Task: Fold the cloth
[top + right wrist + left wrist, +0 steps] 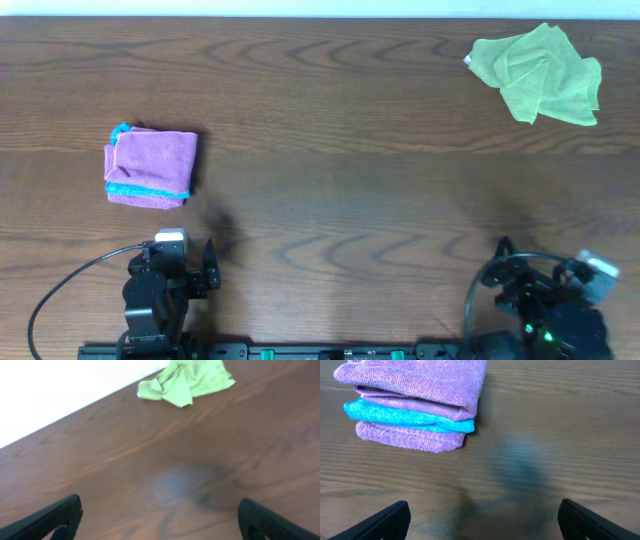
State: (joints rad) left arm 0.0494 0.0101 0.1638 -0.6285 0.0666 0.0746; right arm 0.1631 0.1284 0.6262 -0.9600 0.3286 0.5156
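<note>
The purple cloth (150,168) lies neatly folded on the surface (350,180) ahead of the left gripper (482,522), but the green cloth (540,72), far from the right gripper (160,520), is crumpled and seemingly left to fold; both grippers gape wide, empty.

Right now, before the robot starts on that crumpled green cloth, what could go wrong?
The crumpled green cloth lies bunched near the far edge of the brown wooden table; a pinch may catch several layers or nudge it off.
It sits far from the open right hand: a long reach.
The open left hand is close to the folded purple towel with teal trim; a stray move could undo it.
</note>
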